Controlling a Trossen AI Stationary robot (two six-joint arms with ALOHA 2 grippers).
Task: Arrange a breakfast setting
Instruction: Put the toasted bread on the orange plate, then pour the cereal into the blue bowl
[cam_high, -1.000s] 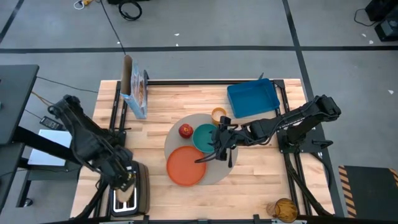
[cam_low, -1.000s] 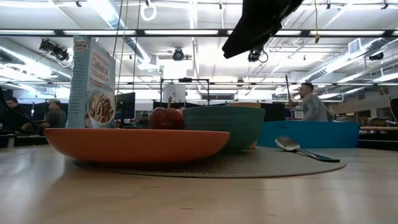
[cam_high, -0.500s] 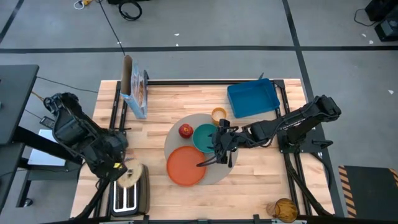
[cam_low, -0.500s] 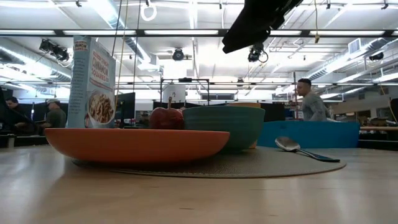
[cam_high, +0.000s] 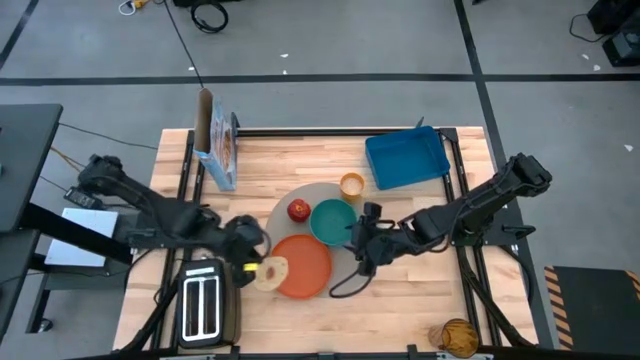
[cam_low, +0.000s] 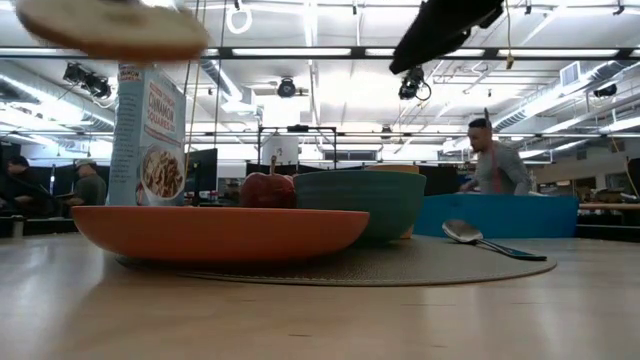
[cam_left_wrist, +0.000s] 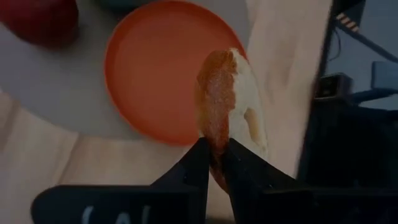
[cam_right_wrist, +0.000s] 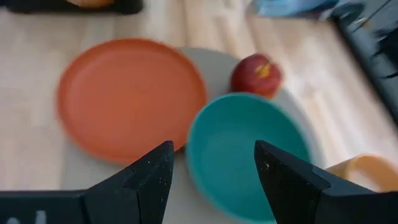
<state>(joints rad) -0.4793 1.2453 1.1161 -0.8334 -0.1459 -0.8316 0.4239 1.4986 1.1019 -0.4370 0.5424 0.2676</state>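
The round grey-beige mat (cam_high: 350, 278) carries the orange plate (cam_high: 305, 268), teal bowl (cam_high: 333, 222) and red apple (cam_high: 298, 210). The orange-filled cup (cam_high: 351, 185) stands at the mat's far edge. The metal spoon (cam_low: 480, 240) lies on the mat right of the bowl. My left gripper (cam_high: 255, 268) is shut on the toast slice (cam_high: 271, 270), high over the plate's left rim; the toast also shows at the top of the low view (cam_low: 110, 28). My right gripper (cam_right_wrist: 214, 186) is open and empty above the mat, right of the bowl. My left gripper pinches the toast between its two fingers, one on each flat face, at the slice's edge nearest the gripper (cam_left_wrist: 214, 142). The fingers slant down from the table's left. The toast lies about flat, lifted clear, sticking out past the fingertips over the plate's rim.
The silver toaster (cam_high: 205, 310) stands at the near left corner, just to the near left of my left gripper. A cereal box (cam_high: 218, 150) stands at the far left, the blue tray (cam_high: 405, 158) at the far right. People (cam_low: 490, 165) move in the room behind.
My left gripper has swung with the toast slice toward the table's right, over the plate's left rim. The toast is carried clear of the toaster and turned flat. My right gripper has drawn back a little toward the table's near right.
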